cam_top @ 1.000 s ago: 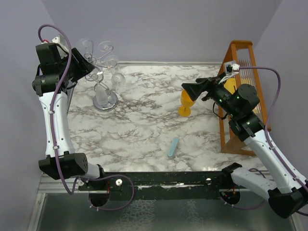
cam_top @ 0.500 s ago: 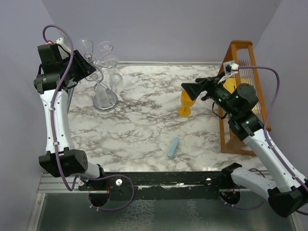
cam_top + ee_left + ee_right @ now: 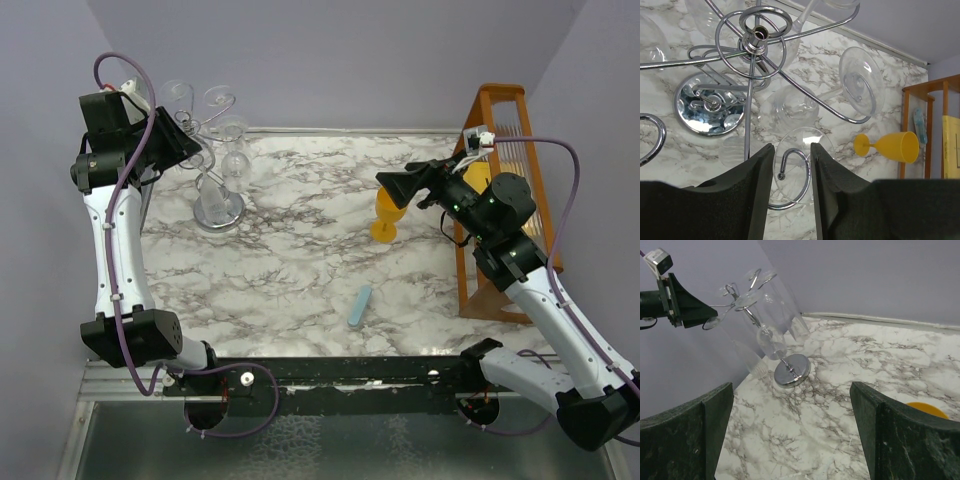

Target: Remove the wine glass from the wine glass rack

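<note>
The silvery wine glass rack [image 3: 218, 208] stands at the table's far left, with several clear wine glasses [image 3: 237, 160] hanging upside down from its curled arms. In the left wrist view its hub [image 3: 759, 34] and round base [image 3: 702, 102] lie below me. My left gripper [image 3: 193, 150] is up at the rack's top. It [image 3: 792, 146] is open a narrow way, and the round foot of one wine glass [image 3: 799, 141], hung on a wire loop, shows between and just beyond the fingertips. My right gripper [image 3: 387, 186] is wide open and empty over the table's right half [image 3: 791, 386].
A yellow plastic goblet [image 3: 388, 212] stands under my right gripper. A tall orange wooden slatted rack [image 3: 497, 110] stands at the right edge. A small blue stick [image 3: 360, 305] lies near the front. The purple walls are close behind and left of the wire rack.
My left gripper has crept down and slightly right toward the rack's top. The hanging glasses have shifted a little. The right arm has not moved.
</note>
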